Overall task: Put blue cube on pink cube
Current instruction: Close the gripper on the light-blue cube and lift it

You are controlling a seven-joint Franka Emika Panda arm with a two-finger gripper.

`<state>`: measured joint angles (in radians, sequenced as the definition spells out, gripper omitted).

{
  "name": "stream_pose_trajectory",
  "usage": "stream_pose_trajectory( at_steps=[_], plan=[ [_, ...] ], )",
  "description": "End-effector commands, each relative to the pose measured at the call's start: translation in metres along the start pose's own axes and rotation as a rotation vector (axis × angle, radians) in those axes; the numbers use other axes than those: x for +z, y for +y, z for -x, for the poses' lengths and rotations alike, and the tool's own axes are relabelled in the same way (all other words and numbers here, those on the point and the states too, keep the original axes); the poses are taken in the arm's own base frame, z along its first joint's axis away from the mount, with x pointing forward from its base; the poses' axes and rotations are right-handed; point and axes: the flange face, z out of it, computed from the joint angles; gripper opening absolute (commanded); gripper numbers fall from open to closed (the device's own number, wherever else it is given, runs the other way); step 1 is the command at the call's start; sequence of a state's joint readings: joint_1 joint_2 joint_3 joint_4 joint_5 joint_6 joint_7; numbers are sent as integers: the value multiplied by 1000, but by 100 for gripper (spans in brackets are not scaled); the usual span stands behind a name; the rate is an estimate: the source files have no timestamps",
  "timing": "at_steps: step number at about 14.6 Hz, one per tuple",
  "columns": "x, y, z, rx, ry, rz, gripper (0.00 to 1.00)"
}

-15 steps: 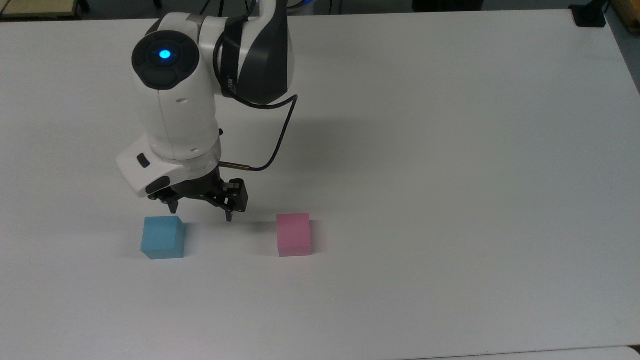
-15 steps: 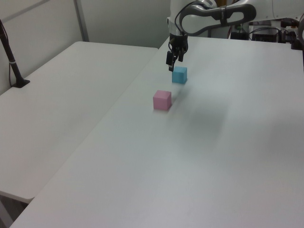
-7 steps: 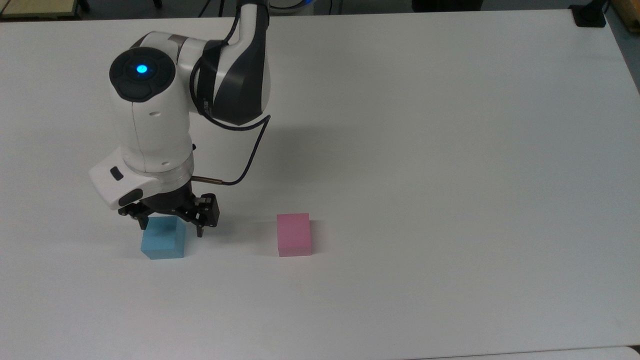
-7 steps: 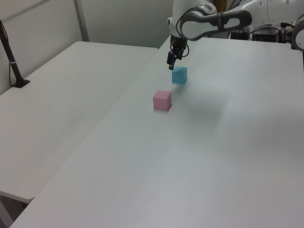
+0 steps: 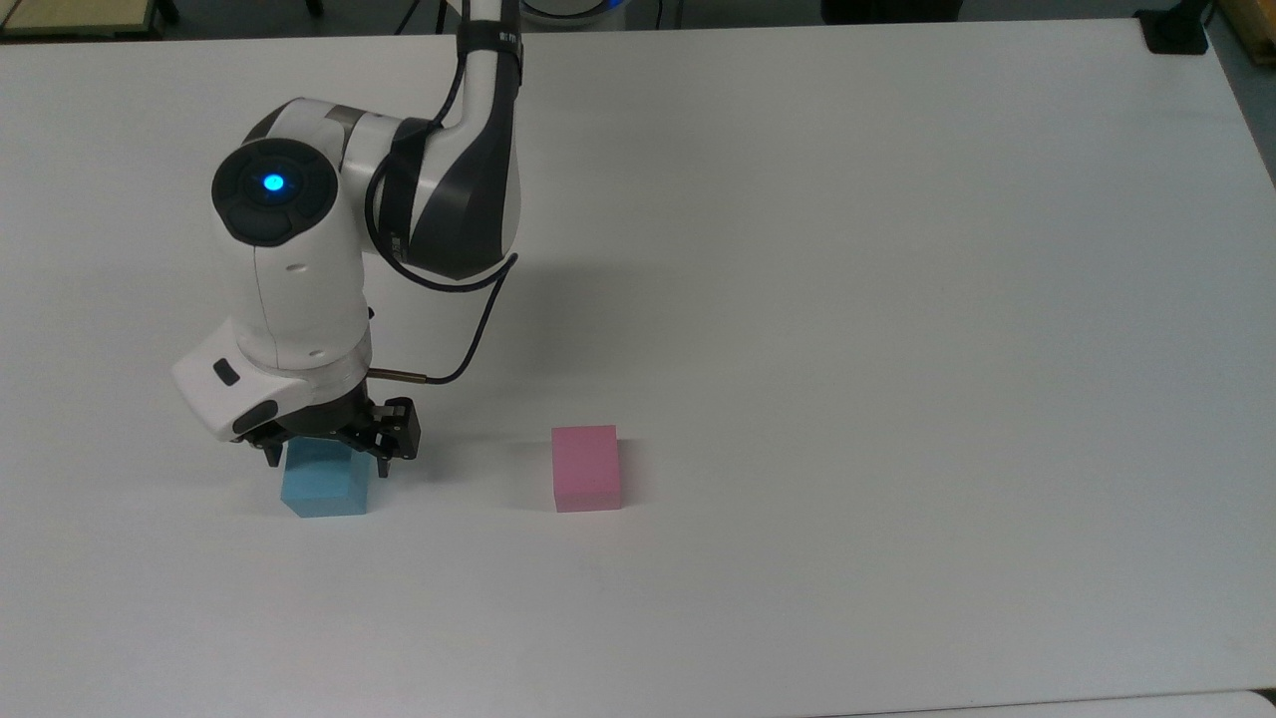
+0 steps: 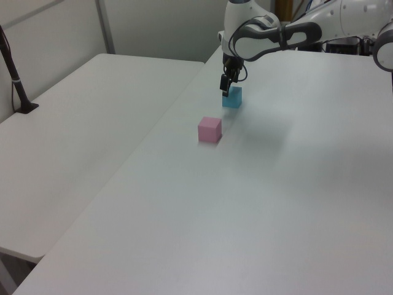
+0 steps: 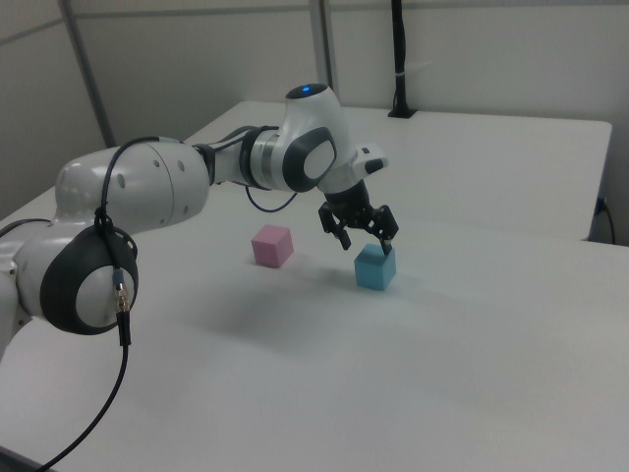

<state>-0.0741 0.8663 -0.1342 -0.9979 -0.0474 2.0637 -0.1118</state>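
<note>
The blue cube (image 5: pixel 324 489) rests on the white table (image 5: pixel 847 299), toward the top view's left. To its right in the top view, about two cube widths away, lies the pink cube (image 5: pixel 586 467). My gripper (image 5: pixel 327 464) hangs open directly over the blue cube, one finger on each side of it, tips at about the height of its top face. In the right view the gripper (image 7: pixel 366 242) sits just above the blue cube (image 7: pixel 375 267), and the pink cube (image 7: pixel 272 246) lies to the right view's left. In the left view the blue cube (image 6: pixel 232 98) sits behind the pink cube (image 6: pixel 210 129).
A black mount (image 5: pixel 1176 30) stands at the table's far right corner in the top view. A second white table (image 6: pixel 80 123) adjoins on the left view's left, with a black pole (image 6: pixel 15 77) on it. The arm's cable (image 5: pixel 469 339) loops beside the wrist.
The gripper has moved toward the top view's left, from between the two cubes to over the blue cube, and has come lower. It stays open. Neither cube has moved.
</note>
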Motion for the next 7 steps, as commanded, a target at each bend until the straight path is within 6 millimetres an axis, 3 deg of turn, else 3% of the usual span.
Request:
stream_pose_trajectory(
  at_steps=[1,4,7],
  plan=[
    [18,5,2,-31,-11,15,100],
    [22,6,3,-37,-14,16,100],
    [24,6,1,-36,15,20,75]
  ],
)
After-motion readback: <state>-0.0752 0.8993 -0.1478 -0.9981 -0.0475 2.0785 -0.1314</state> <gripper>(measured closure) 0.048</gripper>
